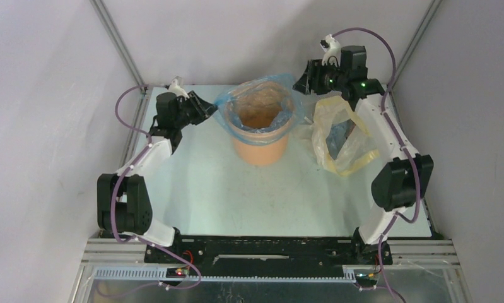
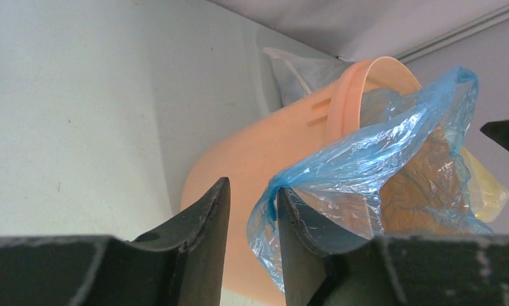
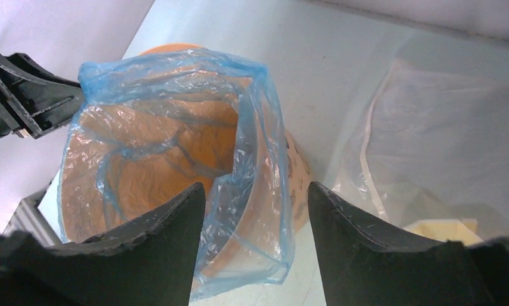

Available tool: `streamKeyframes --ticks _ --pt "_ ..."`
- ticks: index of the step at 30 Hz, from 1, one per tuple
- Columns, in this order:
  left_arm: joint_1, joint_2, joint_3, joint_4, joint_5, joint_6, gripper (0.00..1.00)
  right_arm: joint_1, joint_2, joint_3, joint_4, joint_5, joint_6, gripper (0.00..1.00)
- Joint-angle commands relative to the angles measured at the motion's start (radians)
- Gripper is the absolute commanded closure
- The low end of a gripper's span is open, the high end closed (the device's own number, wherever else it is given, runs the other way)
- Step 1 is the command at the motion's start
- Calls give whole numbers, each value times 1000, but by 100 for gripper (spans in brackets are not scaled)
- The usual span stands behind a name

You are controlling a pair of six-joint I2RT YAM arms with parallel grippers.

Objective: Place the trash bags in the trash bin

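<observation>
The orange-tan trash bin [image 1: 260, 144] stands upright mid-table. A light-blue trash bag [image 1: 257, 101] lies opened in its mouth, with its edges spread over the rim. My left gripper [image 1: 209, 111] is at the bin's left rim. In the left wrist view it [image 2: 251, 191] is open, and the bag's edge [image 2: 372, 150] is hooked over the tip of one finger [image 2: 302, 229] beside the bin wall [image 2: 258, 146]. My right gripper [image 1: 301, 82] is above the bin's right rim. It [image 3: 255, 188] is open, and the edge of the bag [image 3: 264, 210] is just ahead of the fingers.
A larger yellowish-clear plastic bag [image 1: 339, 136] lies crumpled right of the bin, under my right arm, and also shows in the right wrist view [image 3: 430, 140]. Metal frame posts run along the table's back corners.
</observation>
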Motion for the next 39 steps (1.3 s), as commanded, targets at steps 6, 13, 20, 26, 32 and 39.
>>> streamKeyframes --ticks 6,13,20,26,32,39 --pt "5 17 63 19 25 22 65 15 178 214 -30 -110 -4 37" --pt "5 54 87 28 55 20 68 20 239 279 16 -133 23 50" --pt "5 76 99 30 50 31 86 18 285 314 64 -102 48 95" --pt "5 112 125 25 63 29 94 11 339 344 114 -46 83 100" --pt "5 139 138 30 75 28 94 13 428 426 90 -26 96 100" --pt "5 183 171 20 102 25 94 17 482 452 59 -10 93 100"
